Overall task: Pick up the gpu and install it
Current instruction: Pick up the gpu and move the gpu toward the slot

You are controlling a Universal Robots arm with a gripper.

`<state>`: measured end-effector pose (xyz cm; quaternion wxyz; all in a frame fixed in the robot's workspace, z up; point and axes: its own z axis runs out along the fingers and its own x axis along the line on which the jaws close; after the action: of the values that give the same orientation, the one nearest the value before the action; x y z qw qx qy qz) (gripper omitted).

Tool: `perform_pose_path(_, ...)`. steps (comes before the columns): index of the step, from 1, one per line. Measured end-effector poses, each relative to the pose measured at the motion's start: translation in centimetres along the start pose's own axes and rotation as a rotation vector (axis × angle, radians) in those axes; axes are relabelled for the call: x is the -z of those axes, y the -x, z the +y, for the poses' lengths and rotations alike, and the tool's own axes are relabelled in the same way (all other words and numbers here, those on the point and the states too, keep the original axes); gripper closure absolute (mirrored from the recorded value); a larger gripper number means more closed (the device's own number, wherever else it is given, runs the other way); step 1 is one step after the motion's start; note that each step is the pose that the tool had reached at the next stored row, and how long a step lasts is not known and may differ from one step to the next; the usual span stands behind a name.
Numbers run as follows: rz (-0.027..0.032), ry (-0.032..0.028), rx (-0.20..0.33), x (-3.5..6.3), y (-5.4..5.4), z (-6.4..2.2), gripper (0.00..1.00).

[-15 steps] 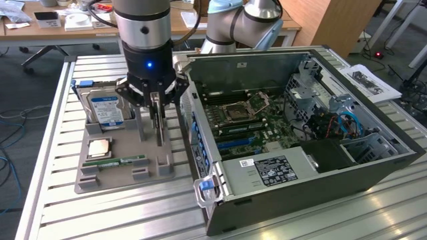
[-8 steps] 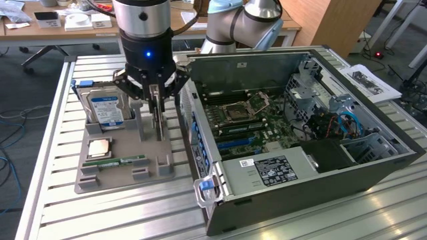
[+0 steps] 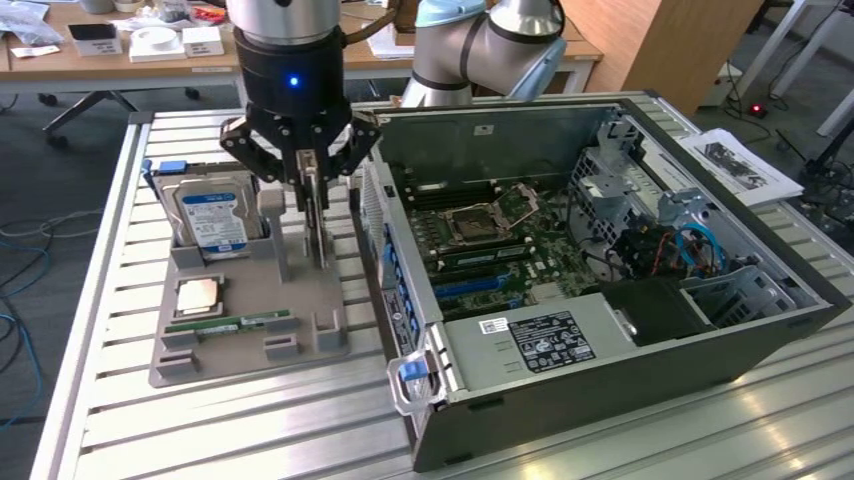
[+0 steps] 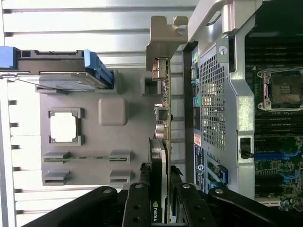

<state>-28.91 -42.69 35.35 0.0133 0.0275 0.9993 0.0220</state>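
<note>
Snagging is looking possible: gripper [image 3: 314, 190] is clamping the gpu [image 3: 318, 240] on edge (jaws narrow) at the grey tray [image 3: 220, 350], just beside the computer case [image 3: 641, 370], where any tilt is catching its bracket [image 4: 163, 38].

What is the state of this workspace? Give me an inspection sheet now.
Surface: slatted metal table carrying a grey tray and an open PC case.
Job's things: gpu upright on edge at the tray, beside the case.
Clutter: hard drive, cpu and memory stick in the tray; paper by the case.
Claw: closed on the gpu from above.
Cables: blue cables inside the case; floor cables at the exterior view's left.
Surroundings: desk with boxes behind.
</note>
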Motion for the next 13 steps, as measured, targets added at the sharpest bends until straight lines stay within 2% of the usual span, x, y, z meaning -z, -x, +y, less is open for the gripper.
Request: perform_pose_path(13, -0.0024, 0.0002, 0.0, 2.11, 0.1, 0.09, 0.73)
